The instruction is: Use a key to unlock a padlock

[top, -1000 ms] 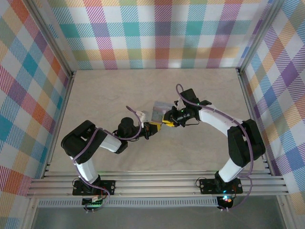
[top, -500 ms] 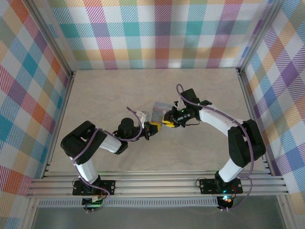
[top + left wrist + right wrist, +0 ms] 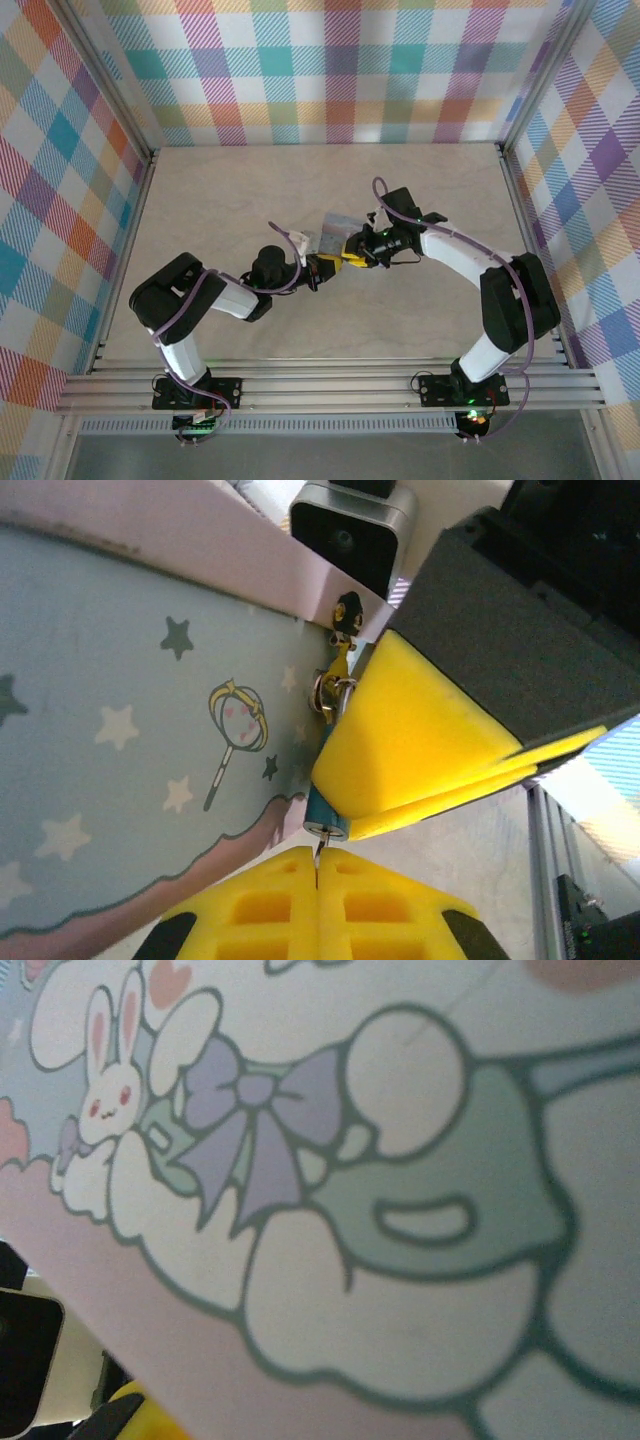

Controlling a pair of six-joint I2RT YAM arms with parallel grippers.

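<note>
1. hold. the right claw is closed narrow on the padlock. its yellow pads cover most of the dark blue body and leave the lower end, with its pale metal face, exposed. purpose: to steady the lock and present the keyway to the other arm.

2. key. the left claw is pressed fully together on a thin pale sliver, probably the key, though very little of it shows. the sliver points to 12 o'clock and meets the padlock's metal face. a tight pinch suits this step, since the blade must line up and then turn without slipping.

3. location. seen from overhead, the padlock is at the centre of the worktop, where both claws meet. the left arm reaches in from 8 o'clock and the right arm from 4 o'clock. the padlock sits just beside the brass latch on the edge of the pale blue box.

4. obstructions. in the left wrist view the box lid lies at 9 o'clock of the padlock and the right pads crowd it at 3 o'clock, so room to rotate the key looks tight. the right wrist camera looks at the lid's rabbit picture from close range. the plaid walls stand well apart.
</note>
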